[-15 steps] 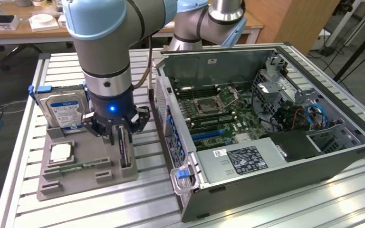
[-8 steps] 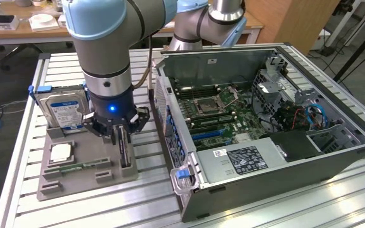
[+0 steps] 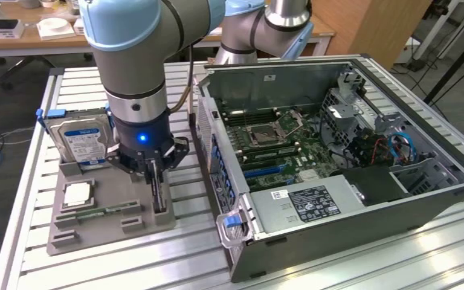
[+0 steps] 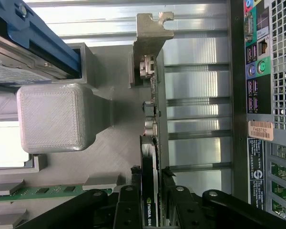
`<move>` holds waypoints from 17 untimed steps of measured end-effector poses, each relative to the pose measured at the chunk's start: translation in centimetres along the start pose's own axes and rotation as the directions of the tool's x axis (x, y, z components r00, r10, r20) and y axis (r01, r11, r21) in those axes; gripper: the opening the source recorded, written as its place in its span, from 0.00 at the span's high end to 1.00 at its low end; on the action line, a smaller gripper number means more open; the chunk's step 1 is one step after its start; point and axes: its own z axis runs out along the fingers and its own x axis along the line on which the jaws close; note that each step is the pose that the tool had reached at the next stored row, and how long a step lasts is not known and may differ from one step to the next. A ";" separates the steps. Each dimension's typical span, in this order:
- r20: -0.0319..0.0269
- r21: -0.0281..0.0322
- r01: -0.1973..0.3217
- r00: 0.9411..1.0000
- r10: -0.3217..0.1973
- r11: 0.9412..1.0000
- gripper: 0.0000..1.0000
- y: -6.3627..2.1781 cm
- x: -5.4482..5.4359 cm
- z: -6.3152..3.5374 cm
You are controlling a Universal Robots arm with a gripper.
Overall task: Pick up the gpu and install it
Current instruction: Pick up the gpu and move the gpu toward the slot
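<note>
Slats of bare aluminium form the table (image 3: 361, 266), and on it, toward the exterior view's left, lies a grey fixture tray (image 3: 135, 226) beside an open computer case (image 3: 425, 199) whose motherboard (image 3: 272, 139) faces up. In the tray a hard drive (image 3: 83, 142) stands upright in a blue carrier at the far end. Nearer the camera a square processor chip (image 3: 79, 193) lies flat, with a narrow green memory stick (image 3: 103, 211) just beside it. The gpu (image 3: 160, 196) stands on its long edge in a slot along the tray's side nearest the case. The arm (image 3: 135, 48) reaches straight down over it, so the gripper (image 3: 153, 175) sits on the card's upper edge away from the end toward the hard drive. In the wrist view the gpu (image 4: 150, 157) is seen edge-on, running away from the camera to its silver end bracket (image 4: 152, 33), with part of a printed maker's name showing on the near end. The two black fingers (image 4: 128, 200) stand one on each face of the card, pressed against it with no gap visible, so they are clamped on the board while it sits in its slot. To one side are the hard drive's blue carrier (image 4: 38, 33), a grey block (image 4: 52, 117) of the tray and the memory stick. To the other is the case's rear panel (image 4: 257, 71) with its coloured ports.
</note>
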 end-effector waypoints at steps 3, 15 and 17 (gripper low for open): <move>0.000 0.000 0.000 1.000 0.000 1.000 0.71 0.00 0.0 0.00; 0.000 0.000 0.000 1.000 0.000 1.000 0.74 0.00 0.0 0.00; 0.000 0.000 0.000 1.000 0.000 1.000 0.74 0.00 0.0 0.00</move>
